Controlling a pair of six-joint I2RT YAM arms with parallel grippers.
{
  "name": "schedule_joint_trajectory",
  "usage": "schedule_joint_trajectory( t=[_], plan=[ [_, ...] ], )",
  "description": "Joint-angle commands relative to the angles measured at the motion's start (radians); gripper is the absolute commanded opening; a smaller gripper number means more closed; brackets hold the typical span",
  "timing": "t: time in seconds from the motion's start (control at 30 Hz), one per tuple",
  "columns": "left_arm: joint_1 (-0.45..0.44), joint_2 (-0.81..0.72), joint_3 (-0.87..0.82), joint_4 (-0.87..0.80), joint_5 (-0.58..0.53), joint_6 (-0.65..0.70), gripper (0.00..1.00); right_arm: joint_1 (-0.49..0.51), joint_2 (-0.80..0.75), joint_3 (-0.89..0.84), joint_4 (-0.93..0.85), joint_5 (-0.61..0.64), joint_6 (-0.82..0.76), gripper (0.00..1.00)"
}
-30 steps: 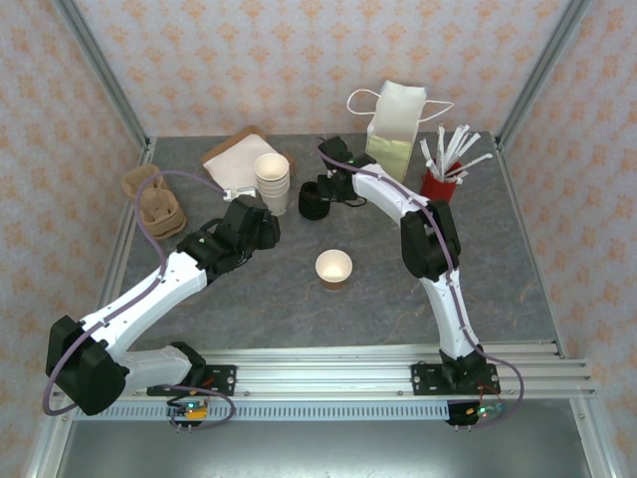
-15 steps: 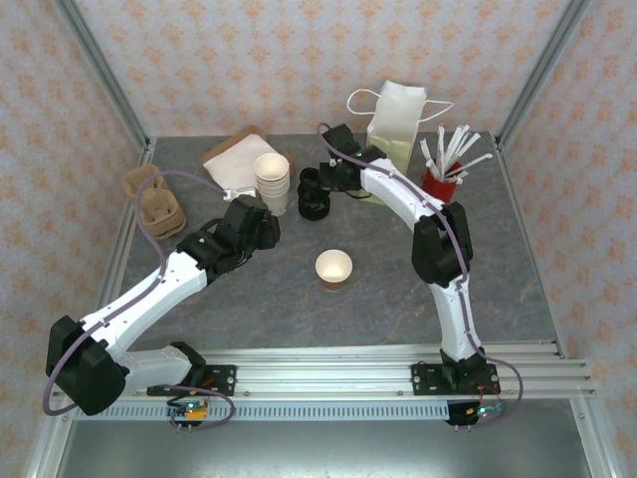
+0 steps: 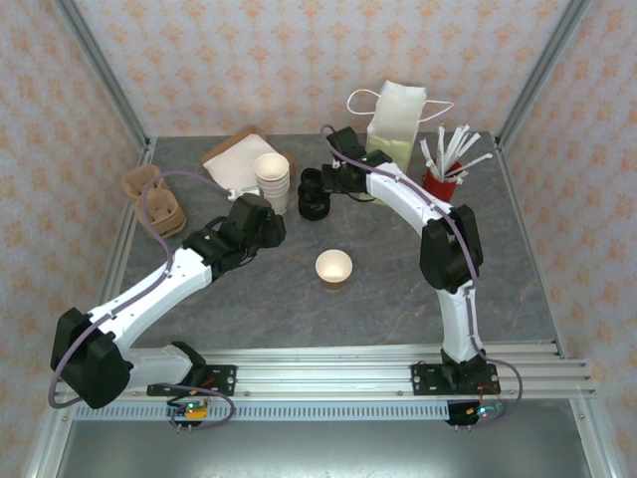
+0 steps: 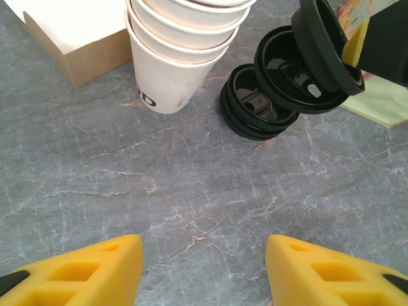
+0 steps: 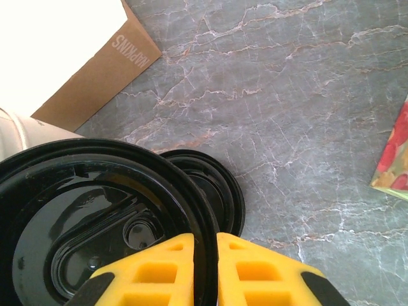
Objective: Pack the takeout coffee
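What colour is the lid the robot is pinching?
Black. The lid shows best in the right wrist view.

**White shells, black joints, yellow jaws**

The left arm [image 3: 149, 294] and right arm [image 3: 403, 204] have white link shells and black joint housings. A purple-grey cable [image 3: 151, 194] runs back from the jaws. The fingers [image 4: 83, 271] are yellow plastic with rectangular cut-outs.

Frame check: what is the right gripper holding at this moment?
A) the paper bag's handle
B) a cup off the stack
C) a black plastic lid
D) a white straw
C: in the right wrist view the right gripper has its yellow fingers closed on the rim of a black lid, with the lid stack on the table partly hidden behind it.
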Motion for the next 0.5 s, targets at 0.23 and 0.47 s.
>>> schedule_joint_trajectory(
  t=[0.23, 0.47],
  plan=[
    [0.037, 0.151, 0.127, 0.130, 0.111, -0.102, 0.53, -0.003, -0.019, -0.073, 0.112, -0.046, 0.014, 0.14],
    [0.041, 0.288, 0.240, 0.187, 0.085, -0.170, 0.53, -0.007, -0.025, -0.103, 0.161, -0.067, 0.024, 0.14]
  ],
)
